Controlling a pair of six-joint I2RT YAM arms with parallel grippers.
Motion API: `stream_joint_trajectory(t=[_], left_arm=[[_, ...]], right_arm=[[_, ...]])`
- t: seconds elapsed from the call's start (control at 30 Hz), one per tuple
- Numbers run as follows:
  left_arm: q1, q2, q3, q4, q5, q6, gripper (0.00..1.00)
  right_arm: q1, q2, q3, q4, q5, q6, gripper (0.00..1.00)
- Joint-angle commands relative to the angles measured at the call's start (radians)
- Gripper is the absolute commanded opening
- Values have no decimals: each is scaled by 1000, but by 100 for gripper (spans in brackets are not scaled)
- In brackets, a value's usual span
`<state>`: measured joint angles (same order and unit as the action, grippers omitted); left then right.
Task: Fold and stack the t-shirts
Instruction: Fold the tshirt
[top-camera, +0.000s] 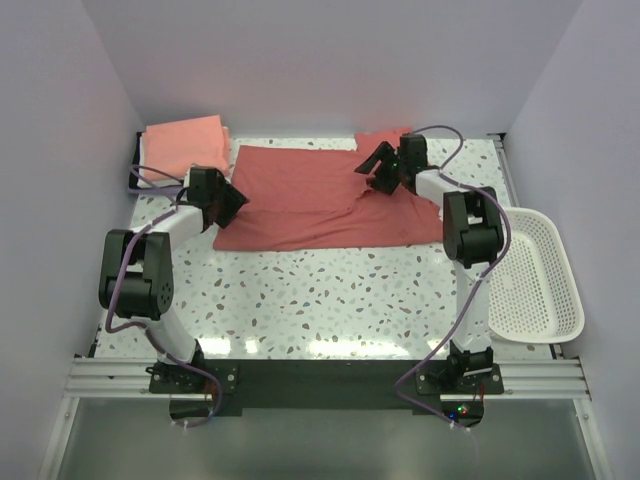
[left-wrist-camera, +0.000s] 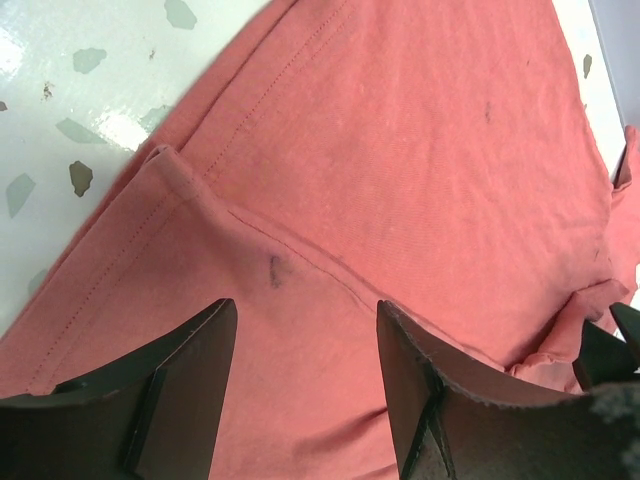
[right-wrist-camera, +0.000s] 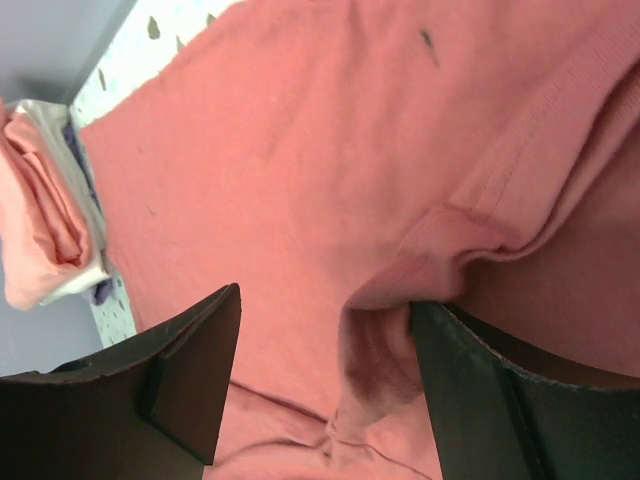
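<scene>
A dusty-red t-shirt (top-camera: 310, 195) lies spread and partly folded at the back middle of the table. My left gripper (top-camera: 225, 205) is at its left edge; in the left wrist view its jaws (left-wrist-camera: 305, 320) stand open just above the red cloth (left-wrist-camera: 400, 150), near a seam, holding nothing. My right gripper (top-camera: 375, 170) is over the shirt's right part. In the right wrist view it (right-wrist-camera: 325, 300) is open, and a raised fold of red cloth (right-wrist-camera: 400, 330) lies against its right finger (right-wrist-camera: 470, 370). A folded stack topped by a salmon-pink tee (top-camera: 185, 145) sits at the back left.
A white lattice basket (top-camera: 535, 280) stands at the right edge of the speckled table (top-camera: 330, 290). The folded stack also shows in the right wrist view (right-wrist-camera: 40, 220), with white and lavender layers under the pink one. Walls close in the back and sides.
</scene>
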<state>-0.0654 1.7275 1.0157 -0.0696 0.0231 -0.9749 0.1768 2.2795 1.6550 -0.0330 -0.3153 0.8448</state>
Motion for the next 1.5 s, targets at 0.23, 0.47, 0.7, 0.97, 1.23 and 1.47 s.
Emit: stream_joint_trajectory(t=[0.23, 0.47, 0.7, 0.97, 1.23, 1.47], left_arm=[[10, -26, 35, 7, -6, 36, 63], [19, -48, 40, -13, -9, 51, 63], [50, -230, -100, -36, -69, 48, 61], [44, -407, -322, -78, -169, -27, 57], [39, -416, -473, 106, -120, -34, 57], [39, -388, -505, 211, -117, -34, 55]], right_arm=[[6, 29, 88, 96, -65, 54, 72], [6, -1, 75, 40, -67, 27, 72], [-8, -302, -69, -283, 183, -156, 72], [-28, -590, -504, -291, 281, -139, 70], [-28, -759, -759, -237, 389, -79, 70], [-79, -750, -808, -200, 464, -50, 69]])
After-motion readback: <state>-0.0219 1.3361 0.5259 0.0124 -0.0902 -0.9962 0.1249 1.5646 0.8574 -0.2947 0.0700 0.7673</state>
